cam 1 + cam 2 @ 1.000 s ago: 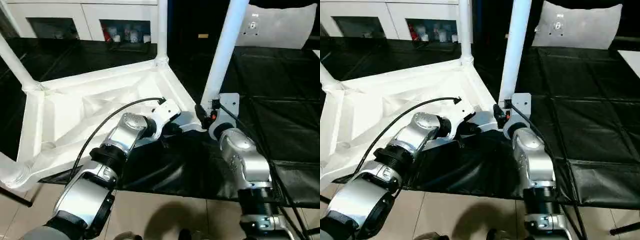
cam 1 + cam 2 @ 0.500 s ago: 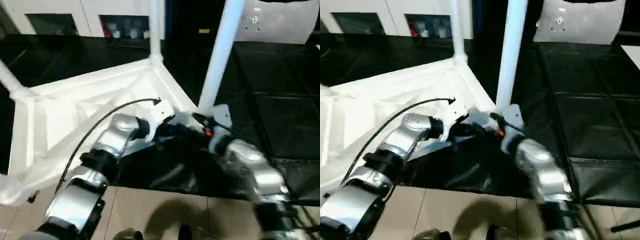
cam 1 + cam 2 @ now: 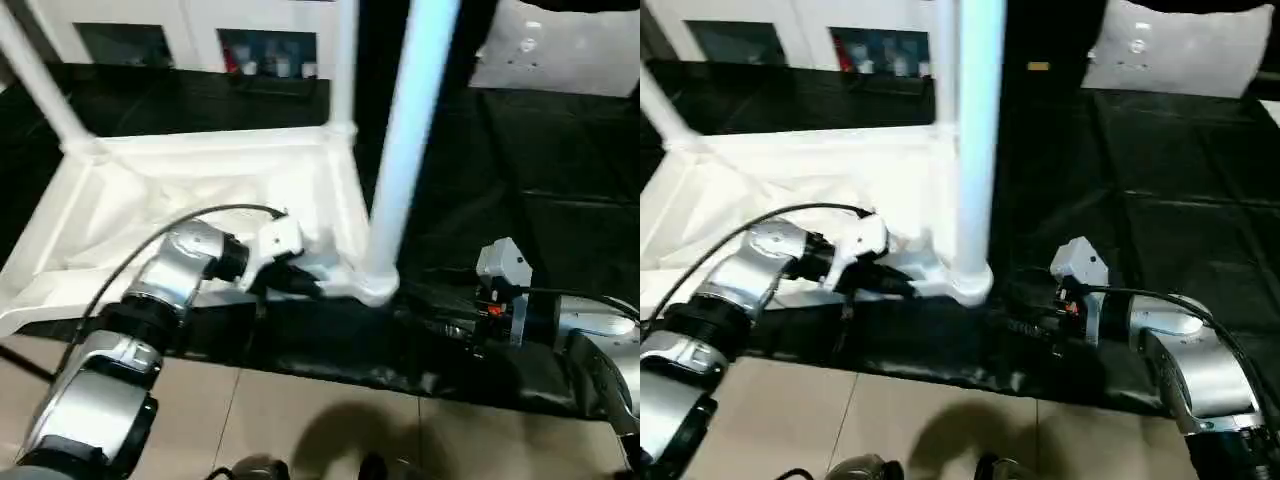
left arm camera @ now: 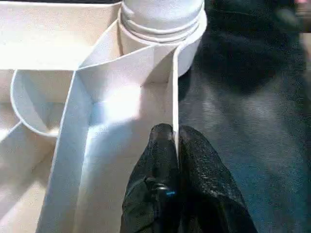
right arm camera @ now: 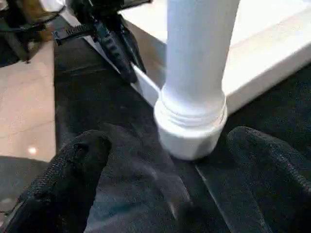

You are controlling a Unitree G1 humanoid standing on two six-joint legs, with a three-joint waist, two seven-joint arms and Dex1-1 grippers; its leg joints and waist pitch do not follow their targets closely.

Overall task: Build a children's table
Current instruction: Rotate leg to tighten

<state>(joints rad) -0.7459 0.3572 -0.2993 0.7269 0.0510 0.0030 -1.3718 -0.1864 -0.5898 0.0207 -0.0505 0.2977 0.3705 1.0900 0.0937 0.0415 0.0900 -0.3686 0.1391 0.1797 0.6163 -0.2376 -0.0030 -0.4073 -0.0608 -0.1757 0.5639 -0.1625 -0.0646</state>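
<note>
The children's table (image 3: 200,190) lies upside down, ribbed underside up, with white legs standing in its corner sockets. The near right leg (image 3: 400,150) rises from its socket (image 5: 192,131). My left gripper (image 4: 175,133) is shut on the thin rim wall (image 4: 174,87) of the top, just beside that socket. It also shows as (image 3: 300,285) in the head views. My right gripper (image 5: 170,138) stands wide open a short way back from the leg's base. Its fingers (image 5: 73,165) touch nothing, and its wrist (image 3: 500,290) sits to the right of the corner.
Two more legs (image 3: 345,60) (image 3: 40,75) stand at the far corners. A white cabinet with glass doors (image 3: 180,30) is behind, and a flat white board (image 3: 560,55) lies at the back right. Black mats (image 3: 540,170) cover the ground, with tiled floor (image 3: 300,420) in front.
My right gripper has opened wide and drawn back to the right from the base of the near leg. My left gripper stays shut on the rim. The head camera has shifted.
</note>
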